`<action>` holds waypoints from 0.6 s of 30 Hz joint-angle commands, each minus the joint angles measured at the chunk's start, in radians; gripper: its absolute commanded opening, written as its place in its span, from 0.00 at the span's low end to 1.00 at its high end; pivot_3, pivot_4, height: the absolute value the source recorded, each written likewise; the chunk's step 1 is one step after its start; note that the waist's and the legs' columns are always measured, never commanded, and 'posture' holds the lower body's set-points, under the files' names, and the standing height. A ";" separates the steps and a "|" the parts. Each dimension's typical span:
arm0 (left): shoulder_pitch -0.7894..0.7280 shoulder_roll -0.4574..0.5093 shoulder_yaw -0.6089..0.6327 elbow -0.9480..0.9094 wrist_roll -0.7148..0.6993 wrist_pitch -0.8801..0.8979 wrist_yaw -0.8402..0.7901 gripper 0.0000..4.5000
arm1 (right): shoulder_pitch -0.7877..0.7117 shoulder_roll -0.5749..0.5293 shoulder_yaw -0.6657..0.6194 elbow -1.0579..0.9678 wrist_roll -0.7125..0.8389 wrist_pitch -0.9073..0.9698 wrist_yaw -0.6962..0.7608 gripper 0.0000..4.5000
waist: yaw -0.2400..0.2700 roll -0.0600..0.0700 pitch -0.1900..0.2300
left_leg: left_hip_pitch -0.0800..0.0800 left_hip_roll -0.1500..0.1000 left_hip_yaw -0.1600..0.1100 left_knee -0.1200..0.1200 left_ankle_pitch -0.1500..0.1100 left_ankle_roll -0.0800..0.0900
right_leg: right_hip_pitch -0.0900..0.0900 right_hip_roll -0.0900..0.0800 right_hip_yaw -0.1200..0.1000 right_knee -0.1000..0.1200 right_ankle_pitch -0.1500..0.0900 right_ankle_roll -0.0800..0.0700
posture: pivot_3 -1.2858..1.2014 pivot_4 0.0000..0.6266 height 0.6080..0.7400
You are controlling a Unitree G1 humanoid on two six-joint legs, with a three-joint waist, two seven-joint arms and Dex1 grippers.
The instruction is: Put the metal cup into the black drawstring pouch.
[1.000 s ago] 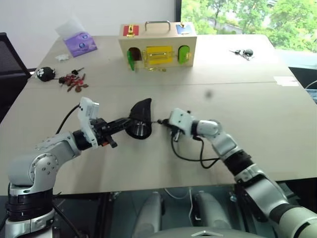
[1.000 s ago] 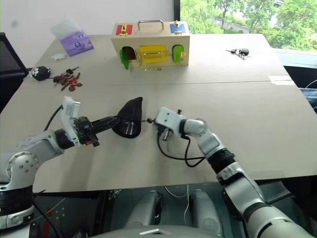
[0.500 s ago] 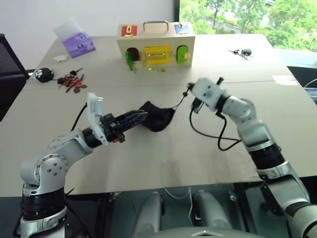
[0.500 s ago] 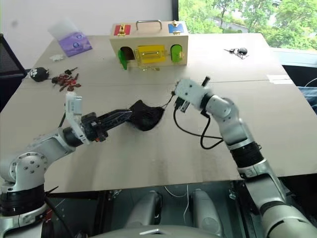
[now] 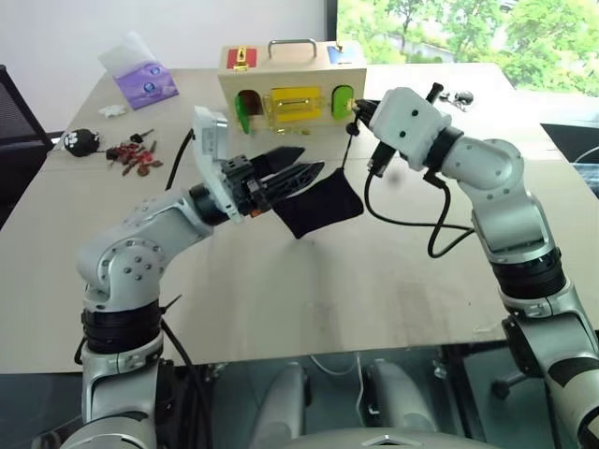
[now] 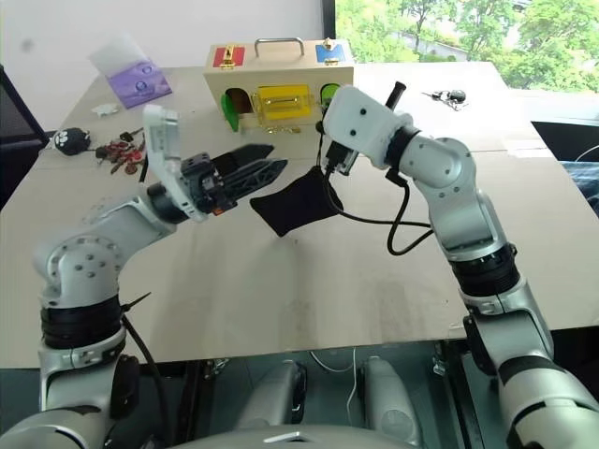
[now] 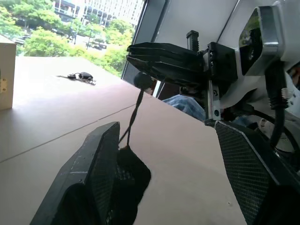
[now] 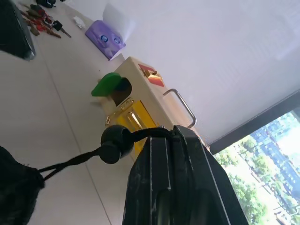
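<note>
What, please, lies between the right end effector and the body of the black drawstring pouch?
In the right wrist view, the right end effector pinches the cord; its bead and that cord span the gap to the black drawstring pouch.

The two head cameras look forward and down over the table (image 5: pixel 393 281), taking in nearly the same spread from a slight sideways offset. The left wrist camera sits close behind its fingers, facing across the table toward the window. The right wrist camera looks close along its fingers toward the box (image 8: pixel 136 105). Both wrist views share the cord (image 7: pixel 133 117).
</note>
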 commanded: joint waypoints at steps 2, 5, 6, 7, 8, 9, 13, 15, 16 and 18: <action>-0.051 -0.038 -0.032 0.016 0.041 -0.055 -0.016 0.74 | -0.031 -0.033 -0.021 -0.034 0.006 -0.030 0.022 0.00 | 0.002 0.000 0.000 | -0.001 0.000 0.000 0.000 0.000 0.000 | 0.000 0.000 0.000 0.000 0.000 0.000 | 0.52 0.24 1.00; -0.068 -0.068 -0.063 0.036 0.073 -0.082 -0.033 0.74 | -0.027 -0.046 -0.015 -0.034 0.006 -0.046 0.036 0.00 | 0.003 0.000 0.000 | -0.001 0.000 0.001 0.000 0.000 0.000 | 0.000 0.000 -0.001 -0.001 0.000 0.000 | 0.52 0.24 1.00; -0.073 -0.081 -0.073 0.043 0.082 -0.089 -0.036 0.74 | -0.025 -0.048 -0.013 -0.033 0.007 -0.051 0.039 0.00 | 0.003 0.000 0.000 | -0.001 0.000 0.001 0.000 0.000 0.000 | 0.000 0.000 0.000 -0.001 0.000 0.000 | 0.52 0.24 1.00; -0.079 -0.091 -0.090 0.053 0.102 -0.101 -0.041 0.74 | -0.022 -0.053 -0.011 -0.028 0.005 -0.064 0.042 0.00 | 0.003 0.000 0.000 | -0.001 0.000 0.001 0.000 0.000 0.000 | 0.000 0.000 0.000 -0.001 0.000 0.000 | 0.52 0.24 1.00; -0.082 -0.097 -0.103 0.061 0.119 -0.112 -0.048 0.74 | -0.020 -0.055 -0.010 -0.025 0.003 -0.073 0.044 0.00 | 0.002 0.000 0.000 | -0.001 0.000 0.001 0.000 0.000 0.000 | 0.000 0.000 0.000 -0.001 0.000 0.000 | 0.52 0.24 1.00; -0.090 -0.109 -0.117 0.077 0.137 -0.125 -0.053 0.74 | -0.016 -0.056 -0.011 -0.025 0.003 -0.080 0.044 0.00 | 0.001 0.000 0.000 | -0.001 0.000 0.001 0.000 0.000 0.000 | 0.000 0.000 0.000 -0.001 0.000 0.000 | 0.52 0.24 1.00; -0.125 -0.139 -0.129 0.139 0.181 -0.166 -0.069 0.74 | -0.003 -0.062 -0.009 -0.048 -0.004 -0.085 0.045 0.00 | 0.000 0.000 0.000 | -0.001 0.000 0.001 0.000 0.000 0.000 | 0.000 0.000 0.000 0.000 0.000 0.000 | 0.52 0.24 1.00; -0.149 -0.153 -0.134 0.168 0.199 -0.184 -0.079 0.74 | 0.005 -0.067 -0.005 -0.068 -0.008 -0.081 0.049 0.00 | 0.002 0.000 0.000 | -0.001 0.000 0.001 0.000 0.000 0.000 | 0.000 0.000 0.000 -0.001 0.000 0.000 | 0.52 0.24 1.00; -0.160 -0.161 -0.138 0.179 0.207 -0.193 -0.086 0.74 | 0.008 -0.070 -0.003 -0.079 -0.010 -0.077 0.054 0.00 | 0.002 0.000 0.000 | -0.001 0.000 0.001 0.000 0.000 0.000 | 0.000 0.000 0.000 -0.001 0.000 0.000 | 0.52 0.24 1.00; -0.181 -0.177 -0.148 0.197 0.221 -0.208 -0.100 0.74 | 0.009 -0.077 -0.001 -0.101 -0.011 -0.066 0.066 0.00 | 0.002 0.000 0.000 | -0.001 0.000 0.001 0.000 0.000 0.000 | 0.000 0.000 0.000 -0.001 0.000 0.000 | 0.52 0.24 1.00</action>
